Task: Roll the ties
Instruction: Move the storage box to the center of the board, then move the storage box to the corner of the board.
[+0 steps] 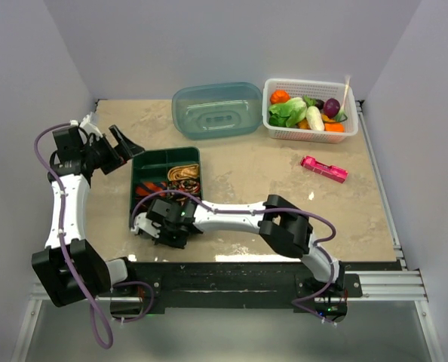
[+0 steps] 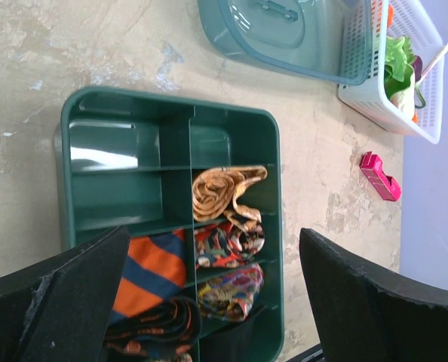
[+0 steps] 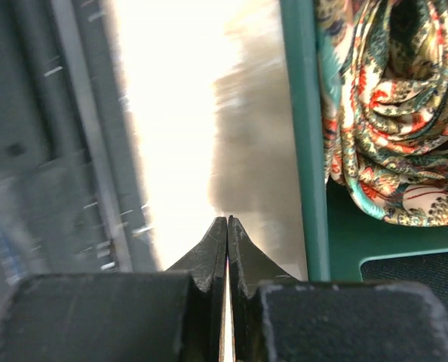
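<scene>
A dark green divided tray (image 1: 143, 161) holds several ties. In the left wrist view I see a tan coil (image 2: 220, 192), a red patterned coil (image 2: 224, 245), a multicoloured coil (image 2: 228, 290), an orange tie with blue stripes (image 2: 152, 268) and a dark orange-striped roll (image 2: 152, 328). My left gripper (image 1: 126, 143) is open and empty, above the tray's far left; its jaws (image 2: 213, 234) stand wide apart. My right gripper (image 1: 145, 228) is shut on nothing, low over the table at the tray's near edge (image 3: 303, 151), beside a paisley coil (image 3: 394, 113). Its fingertips (image 3: 227, 220) meet.
A teal see-through lid (image 1: 216, 109) lies behind the tray. A white basket (image 1: 311, 132) of toy vegetables stands at the back right. A pink flat gadget (image 1: 323, 168) lies on the table to the right. The table's front rail is just in front of my right fingers.
</scene>
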Controlling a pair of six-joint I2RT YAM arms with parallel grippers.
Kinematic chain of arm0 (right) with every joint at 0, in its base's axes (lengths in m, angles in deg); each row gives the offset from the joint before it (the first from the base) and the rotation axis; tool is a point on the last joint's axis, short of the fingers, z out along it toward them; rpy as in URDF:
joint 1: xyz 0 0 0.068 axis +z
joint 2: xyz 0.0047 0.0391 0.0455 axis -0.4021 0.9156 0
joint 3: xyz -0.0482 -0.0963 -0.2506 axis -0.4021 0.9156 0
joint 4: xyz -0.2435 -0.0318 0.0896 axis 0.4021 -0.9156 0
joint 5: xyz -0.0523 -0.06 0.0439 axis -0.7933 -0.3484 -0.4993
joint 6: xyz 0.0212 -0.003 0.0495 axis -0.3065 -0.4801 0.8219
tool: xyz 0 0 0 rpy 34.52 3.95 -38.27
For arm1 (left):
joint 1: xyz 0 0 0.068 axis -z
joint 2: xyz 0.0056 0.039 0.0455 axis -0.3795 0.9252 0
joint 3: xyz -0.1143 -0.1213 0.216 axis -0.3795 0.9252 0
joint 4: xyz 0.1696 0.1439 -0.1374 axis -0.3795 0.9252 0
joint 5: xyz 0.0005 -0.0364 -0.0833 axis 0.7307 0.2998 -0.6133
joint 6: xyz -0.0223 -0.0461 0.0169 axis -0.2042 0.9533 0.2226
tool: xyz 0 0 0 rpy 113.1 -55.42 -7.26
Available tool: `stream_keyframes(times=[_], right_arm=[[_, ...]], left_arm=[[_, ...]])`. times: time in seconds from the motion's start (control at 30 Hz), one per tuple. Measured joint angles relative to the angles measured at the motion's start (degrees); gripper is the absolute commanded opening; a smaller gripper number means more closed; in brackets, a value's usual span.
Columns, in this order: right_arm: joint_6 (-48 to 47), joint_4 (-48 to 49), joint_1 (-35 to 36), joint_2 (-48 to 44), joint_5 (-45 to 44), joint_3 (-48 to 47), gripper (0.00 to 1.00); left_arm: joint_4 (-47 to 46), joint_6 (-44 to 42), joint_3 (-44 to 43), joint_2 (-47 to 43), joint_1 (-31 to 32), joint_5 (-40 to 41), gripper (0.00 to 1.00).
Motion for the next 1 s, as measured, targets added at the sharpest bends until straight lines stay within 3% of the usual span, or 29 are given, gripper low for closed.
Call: stream_keyframes(times=[0.27,0.53,0.77,0.9,0.93,1.0], right_arm=[[-4.3,-0.7,-7.6,8.4,-0.6,-12.9,0.00],[-6.2,-3.4,-8.5,12.7,-0.6,-20.6,0.00],[-1.2,0.3,-11.5,-3.0,0.0,-2.8,0.00],[4.0,5.7,-19.5,-14.3,-0.9,2.5,0.00],[5.1,6.8,-21.6,-15.7,-1.6,2.6,0.00],[7.0,9.1,-25.5,-16.7,-3.6,2.5,0.00]], left_arm=[[0.0,0.0,-0.6,0.8,-0.3,0.0,1.00],[-0.5,0.0,-0.7,2.5,-0.6,-0.3,1.00],[-1.0,0.0,-0.7,4.3,-0.6,-2.1,0.99],[-1.1,-0.2,-0.5,4.3,-0.4,-3.0,0.91],[-1.1,-0.3,-0.3,4.3,-0.1,-3.0,0.85],[-1.2,-0.6,0.3,4.3,1.0,-3.1,0.83]])
